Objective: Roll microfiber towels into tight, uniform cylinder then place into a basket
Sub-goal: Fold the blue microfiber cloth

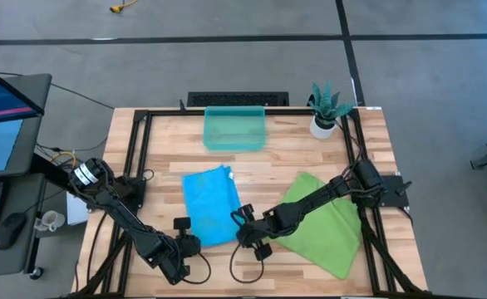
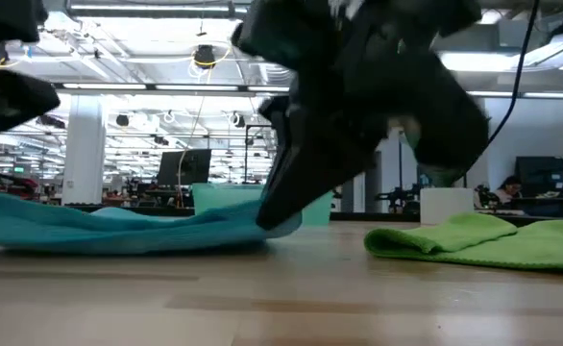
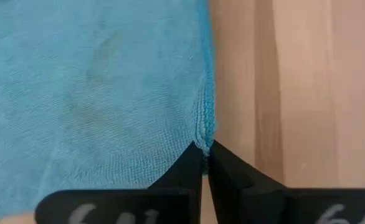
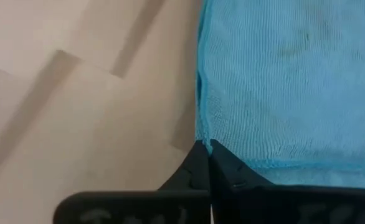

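Note:
The sky-blue towel (image 1: 213, 202) lies spread flat on the wooden table, in front of the teal basket (image 1: 234, 129). The lime-green towel (image 1: 325, 223) lies flat to its right. My left gripper (image 1: 194, 241) is shut on the blue towel at its near left corner. My right gripper (image 1: 238, 231) is shut on it at its near right corner. In the low view the blue towel (image 2: 118, 229) rests on the table, and its right edge rises a little to my right gripper (image 2: 278, 221). My left gripper pinches the blue towel's hemmed side edge (image 3: 205, 132) between its two fingertips, by the near left corner. The fingers come slanting down from the near side. The cloth around them lies on the table. My right gripper pinches the blue towel's side edge (image 4: 200, 134) between its two fingertips, at the near right corner. The fingers slant down from the table's right and near side. The pinched edge (image 2: 262, 217) is raised slightly, and the rest lies on the table.
A white pot with a green plant (image 1: 327, 110) stands at the far right, beside the basket. A dark frame (image 1: 135, 141) runs along the table's edges. Bare wood (image 1: 252, 266) shows in front of the towels.

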Robot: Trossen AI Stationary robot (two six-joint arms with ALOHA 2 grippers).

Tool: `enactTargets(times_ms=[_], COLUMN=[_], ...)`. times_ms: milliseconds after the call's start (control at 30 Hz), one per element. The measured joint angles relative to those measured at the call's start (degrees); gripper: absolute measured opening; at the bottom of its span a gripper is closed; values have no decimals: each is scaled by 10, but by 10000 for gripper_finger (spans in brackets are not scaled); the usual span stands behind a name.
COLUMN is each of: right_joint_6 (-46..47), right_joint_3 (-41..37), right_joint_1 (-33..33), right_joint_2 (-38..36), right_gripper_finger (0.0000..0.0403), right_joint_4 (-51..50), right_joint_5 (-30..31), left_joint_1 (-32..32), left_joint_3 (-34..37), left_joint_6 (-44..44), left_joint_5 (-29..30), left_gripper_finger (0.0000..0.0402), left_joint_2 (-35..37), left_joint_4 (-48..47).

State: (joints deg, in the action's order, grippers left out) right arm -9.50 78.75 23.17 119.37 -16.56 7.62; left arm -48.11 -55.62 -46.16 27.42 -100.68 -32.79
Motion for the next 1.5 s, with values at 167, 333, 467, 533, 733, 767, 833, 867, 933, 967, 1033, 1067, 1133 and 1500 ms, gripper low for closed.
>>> enactTargets(times_ms=[167, 333, 467, 533, 733, 767, 833, 867, 933, 967, 1033, 1067, 1133, 1500], right_joint_6=[0, 15, 45, 60, 95, 98, 109, 115, 130, 139, 150, 155, 156, 195], right_joint_3=[44, 93, 132, 149, 195, 199, 202, 202, 202, 202, 202, 203, 203, 201], right_joint_1=[24, 52, 72, 81, 105, 107, 109, 107, 99, 92, 75, 66, 47, -48], right_joint_2=[0, 0, 0, 0, -1, -1, -1, -1, -1, -1, 0, 3, 10, 56], right_gripper_finger=[10, 5, 11, 10, 5, 6, 9, 10, 10, 9, 7, 6, 6, 6], right_joint_4=[-53, -131, -180, -197, -208, -207, -207, -207, -211, -211, -211, -210, -214, -231], right_joint_5=[32, 91, 130, 143, 151, 152, 155, 160, 172, 179, 182, 183, 183, 181], left_joint_1=[-2, -11, -23, -28, -46, -48, -52, -52, -52, -52, -48, -46, -41, 11], left_joint_3=[-47, -104, -151, -171, -217, -221, -224, -224, -221, -219, -218, -218, -218, -193], left_joint_6=[1, -6, -43, -59, -104, -109, -118, -121, -135, -144, -169, -184, -217, -289], left_joint_5=[-2, -2, -2, -2, -2, -1, 2, 5, 16, 18, 26, 32, 40, 58], left_gripper_finger=[6, 3, 3, 3, 3, 3, 3, 3, 3, 3, 3, 4, 4, 4], left_joint_2=[0, 0, 1, 1, 2, 2, 2, 2, 2, 2, 2, 2, 2, 2], left_joint_4=[-47, -115, -182, -208, -268, -274, -283, -290, -305, -316, -345, -360, -393, -444])
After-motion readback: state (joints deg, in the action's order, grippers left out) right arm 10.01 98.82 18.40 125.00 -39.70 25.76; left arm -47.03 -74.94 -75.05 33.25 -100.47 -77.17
